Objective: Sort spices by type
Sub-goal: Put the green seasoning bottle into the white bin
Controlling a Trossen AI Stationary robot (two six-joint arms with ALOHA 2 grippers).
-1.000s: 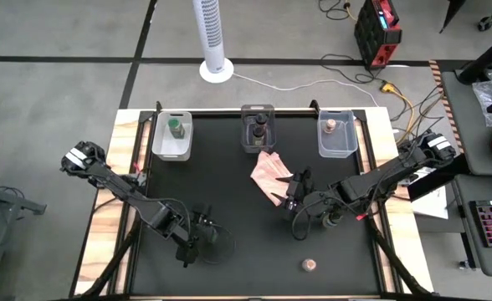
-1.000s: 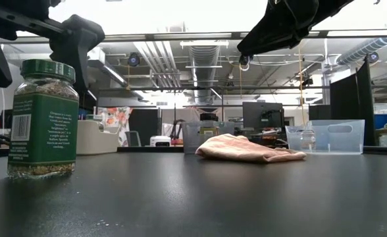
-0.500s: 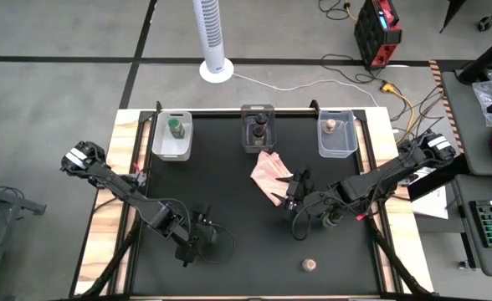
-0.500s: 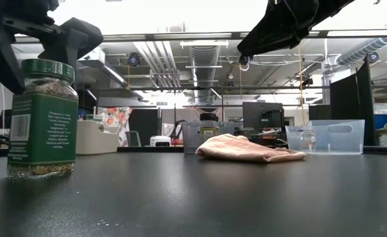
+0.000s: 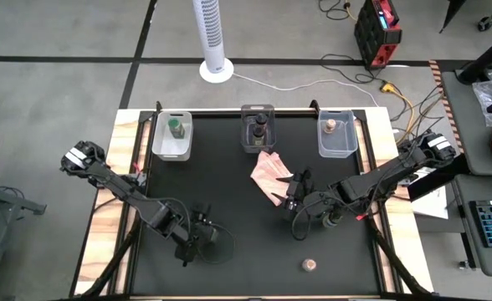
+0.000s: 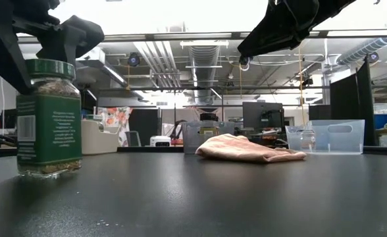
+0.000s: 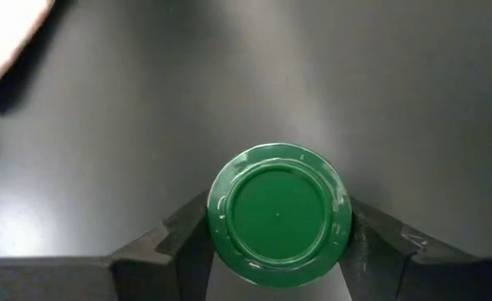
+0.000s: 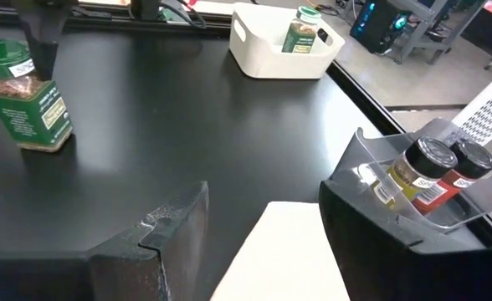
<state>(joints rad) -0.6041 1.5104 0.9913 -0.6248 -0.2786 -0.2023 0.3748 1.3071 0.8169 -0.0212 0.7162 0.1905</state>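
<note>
A green-lidded spice jar (image 6: 49,118) stands upright at the table's near left, and my left gripper (image 5: 200,238) is shut on it. My right gripper (image 5: 292,194) is open and empty, hovering over the near edge of the pink cloth (image 5: 271,174). A tan-lidded jar (image 5: 310,266) stands alone on its base near the front edge. The far bins hold a green-lidded jar (image 5: 174,127), dark-lidded jars (image 5: 259,127) and a tan-lidded jar (image 5: 331,125). My left gripper pinches the jar at its green lid (image 7: 279,216), one finger (image 7: 187,242) on each side of the lid's rim. The fingers come from above, pointing down. The jar stays upright with its base at the table top; whether it rests there I cannot tell.
Three bins stand along the far edge: white at the left (image 5: 172,142), clear in the middle (image 5: 258,138), clear at the right (image 5: 338,142). The pink cloth lies crumpled at the table's middle. Mostly bare black mat lies between the cloth and the front edge.
My left gripper has shut on the green-lidded jar. The jar has shifted a little toward the table's right and turned about its upright axis, staying upright.
</note>
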